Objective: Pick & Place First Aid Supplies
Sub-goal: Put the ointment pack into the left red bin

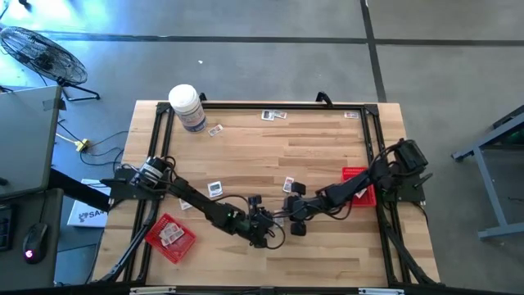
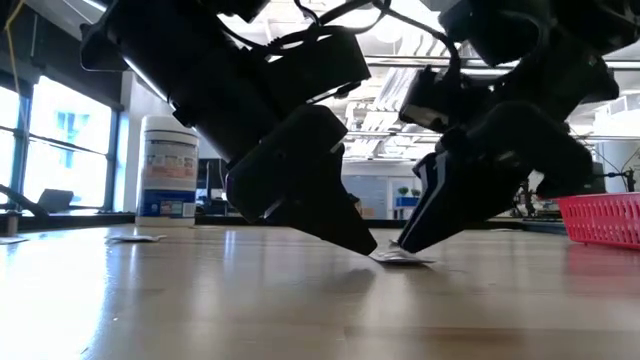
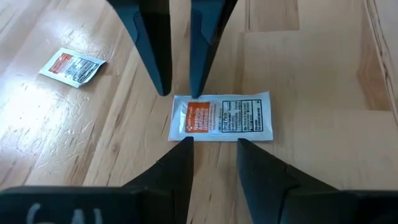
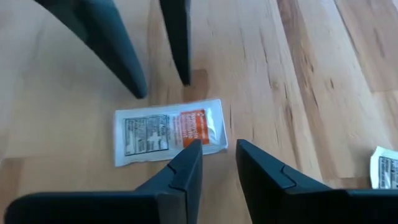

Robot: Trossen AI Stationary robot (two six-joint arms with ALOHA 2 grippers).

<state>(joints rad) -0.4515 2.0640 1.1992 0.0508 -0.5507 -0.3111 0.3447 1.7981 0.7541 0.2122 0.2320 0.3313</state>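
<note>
One first aid packet (image 3: 221, 117), white with an orange panel and black print, lies flat on the wooden table (image 1: 327, 147) between my two grippers. My left gripper (image 3: 213, 142) comes from the table's left. It is open, with its fingertips at one long edge of the packet. My right gripper (image 4: 217, 146) comes from the right and slants down. It is open too, with its fingertips at the opposite long edge. In the low view the packet (image 2: 402, 258) lies under both sets of fingertips. My left gripper has both fingertips (image 3: 186, 144) just at the packet's long edge, slanting down from the table's left; I cannot tell whether they touch it. My right gripper has one fingertip (image 4: 194, 149) over the packet's edge beside the orange panel (image 4: 193, 127), slanting down from the right; whether it touches cannot be told. The packet lies flat on the table.
A white jar (image 1: 187, 106) stands at the far left. One red tray (image 1: 170, 238) holding packets sits near left, and another red tray (image 1: 356, 184) sits under the right arm. Loose packets (image 1: 215, 189) (image 1: 288, 183) (image 1: 273, 115) lie around, one close by (image 3: 71, 65).
</note>
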